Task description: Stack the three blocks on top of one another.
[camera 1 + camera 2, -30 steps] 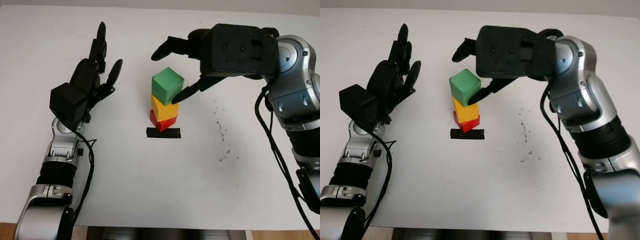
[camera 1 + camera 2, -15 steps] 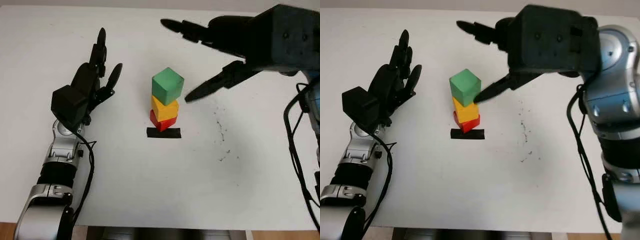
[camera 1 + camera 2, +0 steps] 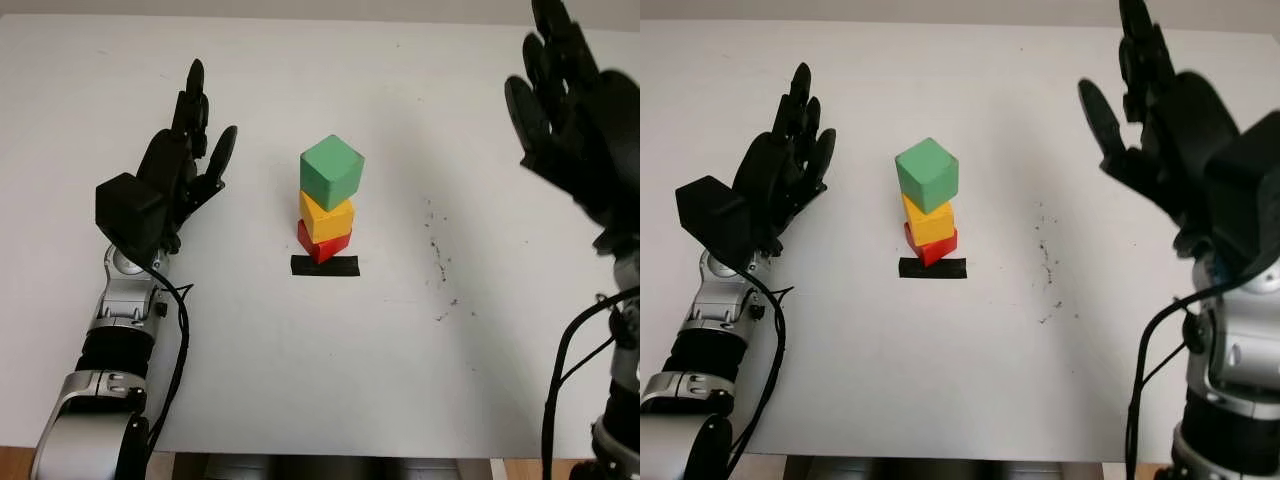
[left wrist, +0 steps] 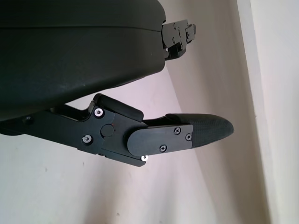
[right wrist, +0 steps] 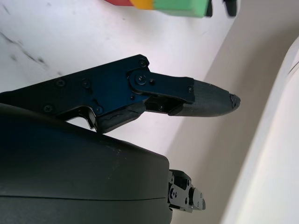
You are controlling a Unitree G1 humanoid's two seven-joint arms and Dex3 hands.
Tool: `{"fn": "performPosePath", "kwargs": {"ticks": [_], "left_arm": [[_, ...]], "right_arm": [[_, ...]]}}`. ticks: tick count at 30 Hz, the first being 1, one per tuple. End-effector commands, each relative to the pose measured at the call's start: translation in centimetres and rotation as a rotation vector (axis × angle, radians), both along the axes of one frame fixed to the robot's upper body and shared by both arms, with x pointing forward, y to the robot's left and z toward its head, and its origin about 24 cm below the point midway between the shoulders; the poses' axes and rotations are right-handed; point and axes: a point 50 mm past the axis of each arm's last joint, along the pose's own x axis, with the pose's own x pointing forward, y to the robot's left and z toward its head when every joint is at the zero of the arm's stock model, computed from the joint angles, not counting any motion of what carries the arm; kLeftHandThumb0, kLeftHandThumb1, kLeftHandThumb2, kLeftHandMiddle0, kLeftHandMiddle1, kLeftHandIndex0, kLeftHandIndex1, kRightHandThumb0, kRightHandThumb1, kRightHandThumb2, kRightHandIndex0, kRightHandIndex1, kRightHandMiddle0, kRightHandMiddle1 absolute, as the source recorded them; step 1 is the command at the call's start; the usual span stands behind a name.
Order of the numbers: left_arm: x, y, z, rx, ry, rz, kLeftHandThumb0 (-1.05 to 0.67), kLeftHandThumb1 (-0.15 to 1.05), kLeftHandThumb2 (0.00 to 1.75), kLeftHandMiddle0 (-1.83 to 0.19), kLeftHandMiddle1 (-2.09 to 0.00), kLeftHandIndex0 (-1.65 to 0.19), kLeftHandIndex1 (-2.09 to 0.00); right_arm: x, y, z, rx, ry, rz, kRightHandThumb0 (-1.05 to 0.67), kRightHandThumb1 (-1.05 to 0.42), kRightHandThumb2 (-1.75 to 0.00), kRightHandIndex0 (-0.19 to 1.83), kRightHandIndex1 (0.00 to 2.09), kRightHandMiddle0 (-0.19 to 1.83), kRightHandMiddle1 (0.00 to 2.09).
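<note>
— Where's the stack?
— I see the green block (image 3: 332,171) on the yellow block (image 3: 327,216) on the red block (image 3: 321,243), mid-table (image 3: 300,380), behind black tape (image 3: 325,266).
— Hands?
— My left hand (image 3: 172,176) and right hand (image 3: 575,120) flank it, well apart, fingers spread, holding nothing.

Matt blocks (image 3: 328,205), smooth white table (image 3: 300,380)

A green block (image 3: 332,171) tops a yellow block (image 3: 328,216) and a red block (image 3: 321,243). A black tape strip (image 3: 325,266) lies on the white worktop (image 3: 300,380), which carries dark specks (image 3: 440,270). Both hands, left (image 3: 165,185) and right (image 3: 580,130), are black, with silver forearms.
</note>
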Motion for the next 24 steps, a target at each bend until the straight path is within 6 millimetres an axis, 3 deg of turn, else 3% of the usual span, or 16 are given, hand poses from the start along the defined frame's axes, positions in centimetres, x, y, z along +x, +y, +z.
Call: {"fn": "performPosePath", "kwargs": {"ticks": [1,4,11,24], "left_arm": [[-0.4,0.2,-0.3,-0.023,-0.015,-0.004,-0.79,1.05,0.47,0.17,-0.05,0.17,-0.06],[-0.8,0.0,-0.4,-0.031,-0.028,-0.026,-0.78,1.05,0.5,0.16,-0.06,0.17,-0.05],[-2.3,-0.1,-1.5,0.02,0.022,-0.102,-0.8,1.05,0.56,0.19,0.0,0.19,0.0],[-4.2,-1.4,-2.7,-0.04,0.009,-0.106,-0.79,1.05,0.59,0.19,0.0,0.19,0.0]], "right_arm": [[0.0,0.0,-1.1,0.025,0.008,-0.018,-0.71,-1.05,-0.68,-0.19,0.0,-0.19,0.0],[0.2,0.9,-3.0,0.073,0.035,-0.04,-0.72,-1.05,-0.69,-0.19,0.0,-0.19,0.0],[0.8,3.7,-4.7,0.158,0.094,0.013,-0.74,-1.05,-0.76,-0.19,0.0,-0.19,0.0],[1.2,5.6,-6.2,0.302,0.077,0.098,-0.78,-1.05,-0.78,-0.19,0.0,-0.19,0.0]]}}
